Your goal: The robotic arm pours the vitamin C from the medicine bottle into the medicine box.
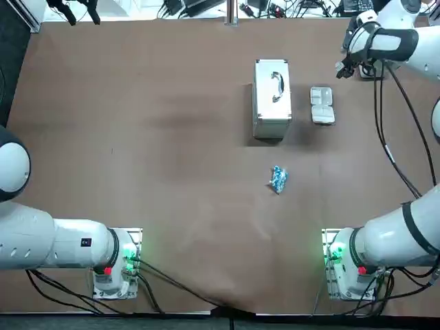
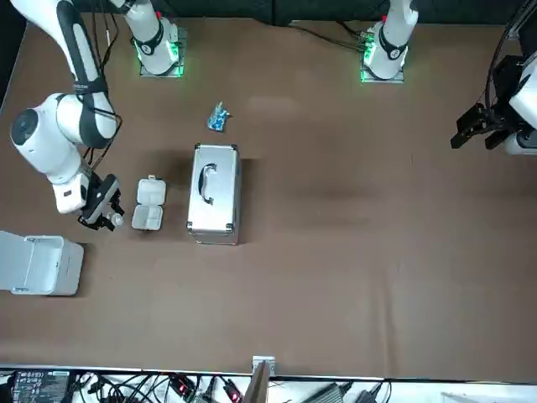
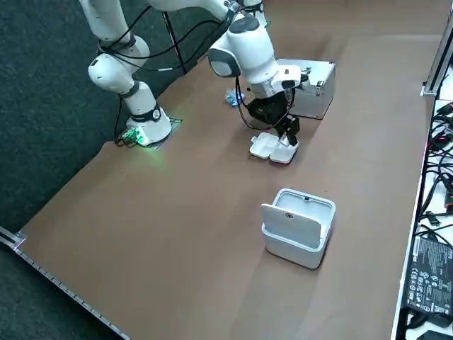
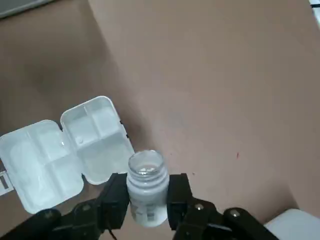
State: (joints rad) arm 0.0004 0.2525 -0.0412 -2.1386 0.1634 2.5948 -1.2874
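two fingers of the right gripper (image 4: 147, 199) clamp an uncapped white medicine bottle (image 4: 145, 186). bottle is held just beside the medicine box (image 4: 65, 150), which lies open on the brown table (image 1: 172, 151) near a silver case (image 1: 272, 100).

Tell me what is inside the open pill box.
In the wrist view the pill box shows only bare white compartments, with no tablets. The bottle, held in the right gripper beside it, may cover one corner.
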